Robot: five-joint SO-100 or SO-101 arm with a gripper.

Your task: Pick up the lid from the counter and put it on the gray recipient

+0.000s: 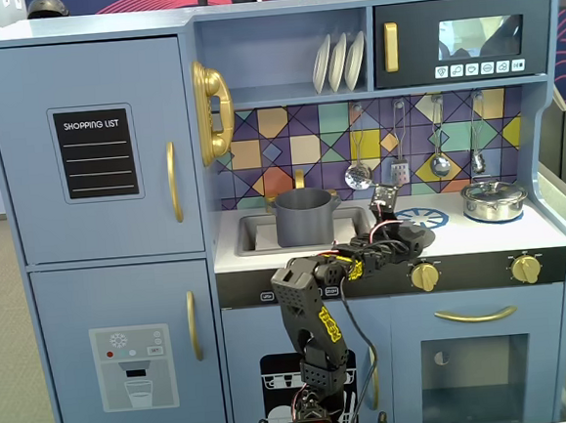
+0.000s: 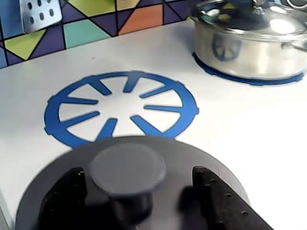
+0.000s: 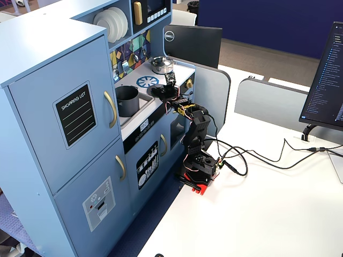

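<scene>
In a fixed view from the front, we see the arm reaching over the toy kitchen's bench (image 1: 559,234), its hand (image 1: 394,230) at the lid (image 1: 409,233), which lies near the bench's front edge, just in front of the blue burner print (image 1: 423,217). The gray recipient (image 1: 305,216) stands uncovered in the sink to the left, and the steel pot (image 1: 494,200) sits to the right.

In the wrist view, the hand (image 2: 144,199) has one dark finger on each side of the lid's (image 2: 187,158) round knob (image 2: 128,168). They look close to it, but we cannot tell whether they are already pressing on it. The burner print (image 2: 121,111) lies just beyond the lid, the steel pot (image 2: 249,43) farther right.

In the other fixed view, from the side, the hand (image 3: 161,90) is low over the bench, and the gray recipient (image 3: 127,100) is open.

We judge the task to be early: the grasp is being made, while lifting, carrying and setting the lid down remain.
</scene>
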